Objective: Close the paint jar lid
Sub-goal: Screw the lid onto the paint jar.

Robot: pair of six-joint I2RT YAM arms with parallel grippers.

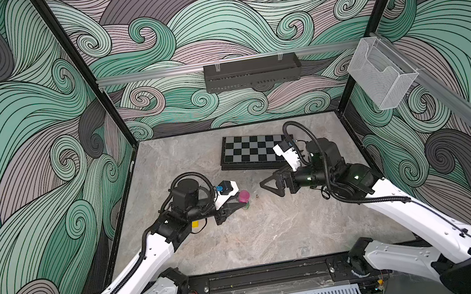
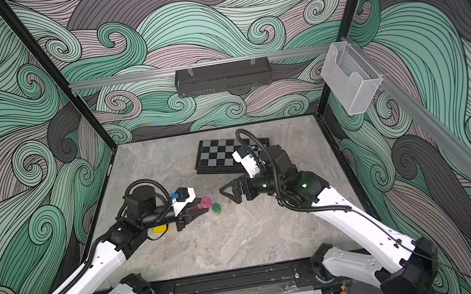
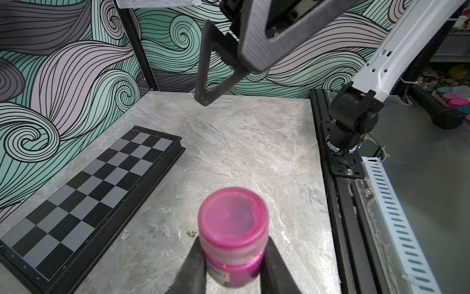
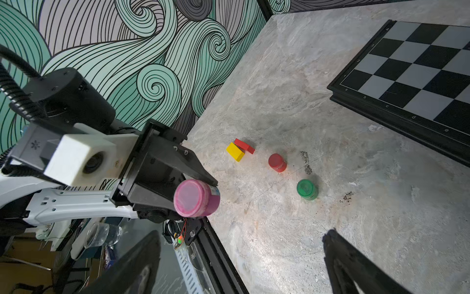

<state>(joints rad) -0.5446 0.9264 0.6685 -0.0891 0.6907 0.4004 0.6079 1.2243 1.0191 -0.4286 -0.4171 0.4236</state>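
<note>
Checking in from the remote station. My left pincer (image 3: 234,254) is clamped on the pink paint jar (image 3: 232,267), one black finger pressed on each side of the body just below the lid (image 3: 232,216). The lid sits on top of the jar, and its pink top is plain to see in the left wrist view. I can't tell how snugly it's seated. From the right wrist view the jar looks held up off the desk (image 1: 243,242), over its middle and a bit toward the left side.

My right pincer (image 4: 243,233) has its jaws spread wide with nothing between them. It hangs above the desk facing the jar, but well apart from it.

Other stuff on the desk: a green jar (image 4: 307,189) near the pink one, and a red jar (image 4: 277,162) a little past that. A yellow block (image 4: 236,151) is touching a red block (image 4: 244,145). A folded chessboard (image 1: 252,151) lies flat toward the back, partly behind the right arm in both top views.
</note>
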